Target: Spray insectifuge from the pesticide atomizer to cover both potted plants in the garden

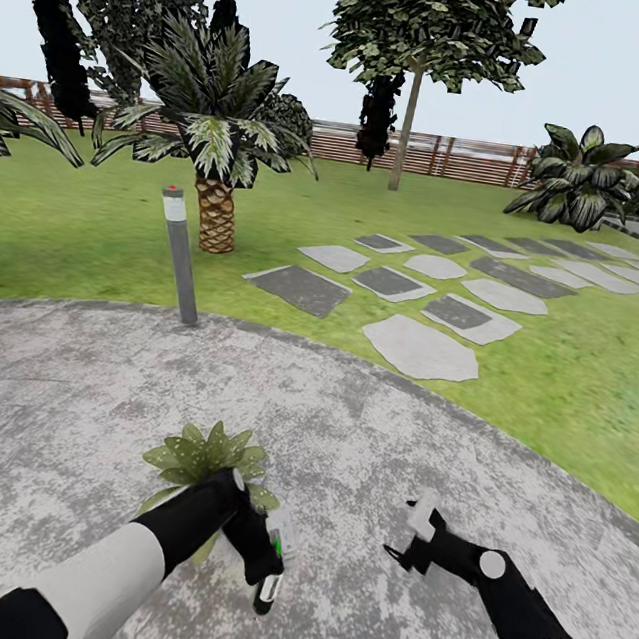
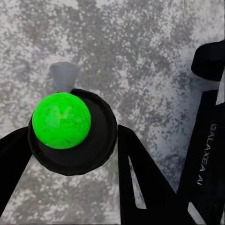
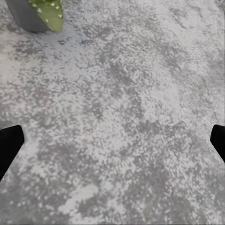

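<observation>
My left gripper point(image 1: 272, 563) is shut on the pesticide atomizer point(image 1: 277, 544), a small dark bottle with green and white marks, held low over the stone patio. In the left wrist view the atomizer point(image 2: 63, 121) shows as a dark round body with a bright green cap between the black fingers point(image 2: 136, 178). One potted plant point(image 1: 206, 458) stands just behind my left forearm, and pale specks dot its leaves point(image 3: 49, 9). My right gripper point(image 1: 416, 536) hangs open over bare stone to the right of the plant. The second potted plant is out of view.
A grey bollard lamp point(image 1: 180, 256) stands at the patio's far edge. Beyond it are a palm point(image 1: 221, 145), lawn, stepping stones point(image 1: 419, 348), a tree point(image 1: 408, 119), a leafy bush point(image 1: 580, 177) and the wooden fence point(image 1: 462, 159).
</observation>
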Robot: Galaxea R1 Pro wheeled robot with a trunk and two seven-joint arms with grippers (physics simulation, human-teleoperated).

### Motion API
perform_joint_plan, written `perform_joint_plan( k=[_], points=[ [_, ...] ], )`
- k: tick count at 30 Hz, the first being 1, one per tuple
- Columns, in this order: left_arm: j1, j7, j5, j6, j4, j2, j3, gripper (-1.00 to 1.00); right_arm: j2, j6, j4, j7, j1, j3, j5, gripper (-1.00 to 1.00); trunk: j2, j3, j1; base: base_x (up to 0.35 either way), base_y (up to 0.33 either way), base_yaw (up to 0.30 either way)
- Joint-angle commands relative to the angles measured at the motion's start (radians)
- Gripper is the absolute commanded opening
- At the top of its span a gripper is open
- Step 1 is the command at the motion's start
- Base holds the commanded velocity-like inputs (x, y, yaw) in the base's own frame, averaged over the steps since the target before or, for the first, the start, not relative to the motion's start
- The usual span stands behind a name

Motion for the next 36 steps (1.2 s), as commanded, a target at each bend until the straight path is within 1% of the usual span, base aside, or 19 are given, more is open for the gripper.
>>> perform_joint_plan(
  k=[1, 2, 3, 5, 8, 10, 13, 15, 17, 20, 23, 24, 25, 27, 29, 34, 36],
  points=[
    [-0.001, -0.047, -0.027, 0.009, -0.003, -0.001, -0.001, -1.00, 0.001, -0.007, -0.001, 0.039, -0.008, -0.007, 0.011, 1.00, 0.000, -0.001, 0.000, 0.000, 0.000, 0.000],
    [-0.001, -0.071, -0.042, 0.008, -0.003, -0.002, -0.002, -1.00, 0.000, -0.007, -0.001, 0.061, -0.013, -0.007, 0.012, 1.00, 0.000, -0.001, 0.000, 0.000, 0.000, 0.000],
    [-0.001, -0.098, -0.061, 0.007, -0.004, -0.001, -0.003, -1.00, 0.000, -0.007, -0.001, 0.094, -0.020, -0.007, 0.011, -1.00, 0.000, -0.001, 0.000, 0.000, 0.000, 0.000],
    [-0.001, -0.120, -0.081, 0.008, -0.004, 0.000, -0.003, -1.00, 0.000, -0.009, -0.004, 0.149, -0.028, -0.007, 0.010, -1.00, 0.000, -0.001, 0.000, 0.000, 0.000, 0.000],
    [-0.001, -0.127, -0.088, 0.008, -0.002, -0.002, -0.005, -1.00, 0.004, -0.010, -0.004, 0.208, -0.031, -0.005, 0.009, -1.00, 0.000, -0.001, 0.000, 0.000, 0.000, 0.000],
    [-0.001, -0.128, -0.091, 0.005, 0.000, -0.002, -0.006, -1.00, 0.009, -0.010, -0.005, 0.223, -0.031, -0.005, 0.007, -1.00, 0.000, -0.001, 0.000, 0.000, 0.000, 0.000],
    [-0.001, -0.129, -0.131, 0.002, 0.000, -0.004, -0.006, -1.00, 0.014, -0.010, -0.005, 0.229, -0.031, -0.005, 0.005, -1.00, 0.000, -0.001, 0.000, 0.000, 0.000, 0.000],
    [0.001, -0.130, -0.164, 0.001, 0.000, -0.007, -0.005, -1.00, 0.028, -0.010, -0.005, 0.230, -0.032, -0.005, 0.004, -1.00, 0.000, -0.001, 0.000, 0.000, 0.000, 0.000],
    [0.001, -0.130, -0.176, 0.000, 0.000, -0.009, -0.004, -1.00, 0.044, -0.010, -0.004, 0.238, -0.032, -0.004, 0.004, -1.00, 0.000, -0.001, 0.000, 0.000, 0.000, 0.000],
    [0.002, -0.130, -0.181, 0.000, 0.000, -0.012, -0.003, -1.00, 0.066, -0.011, -0.006, 0.279, -0.032, -0.004, 0.004, -1.00, 0.000, -0.001, 0.000, 0.000, 0.000, 0.000],
    [0.005, -0.130, -0.183, -0.001, 0.000, -0.011, -0.004, -1.00, 0.080, -0.011, -0.015, 0.295, -0.032, -0.003, 0.004, -1.00, 0.000, -0.001, 0.000, 0.000, 0.000, 0.000],
    [0.006, -0.130, -0.186, -0.001, 0.000, -0.010, -0.005, -1.00, 0.088, -0.011, -0.017, 0.298, -0.032, -0.003, 0.004, -1.00, 0.000, -0.001, 0.000, 0.000, 0.000, 0.000],
    [0.006, -0.130, -0.191, 0.000, 0.000, -0.010, -0.005, -1.00, 0.101, -0.011, -0.018, 0.313, -0.032, 0.000, 0.004, -1.00, 0.000, -0.001, 0.000, 0.000, 0.000, 0.000],
    [0.007, -0.130, -0.194, 0.000, 0.000, -0.009, -0.005, -1.00, 0.115, -0.012, -0.020, 0.341, -0.032, 0.012, 0.004, -1.00, 0.000, -0.001, 0.000, 0.000, 0.000, 0.000],
    [0.007, -0.130, -0.195, 0.000, 0.000, -0.010, -0.005, -1.00, 0.124, -0.012, -0.025, 0.352, -0.032, 0.018, 0.004, -1.00, 0.000, -0.001, 0.000, 0.000, 0.000, 0.000],
    [0.007, -0.129, -0.202, -0.001, 0.000, -0.006, -0.005, -1.00, 0.163, -0.012, -0.033, 0.359, -0.032, 0.022, 0.003, -1.00, 0.000, -0.001, 0.000, 0.000, 0.000, 0.000],
    [0.009, -0.126, -0.203, -0.002, 0.000, -0.005, -0.006, -1.00, 0.180, -0.011, -0.033, 0.368, -0.032, 0.042, 0.003, -1.00, 0.000, -0.001, 0.000, 0.000, 0.000, 0.000]
  ],
)
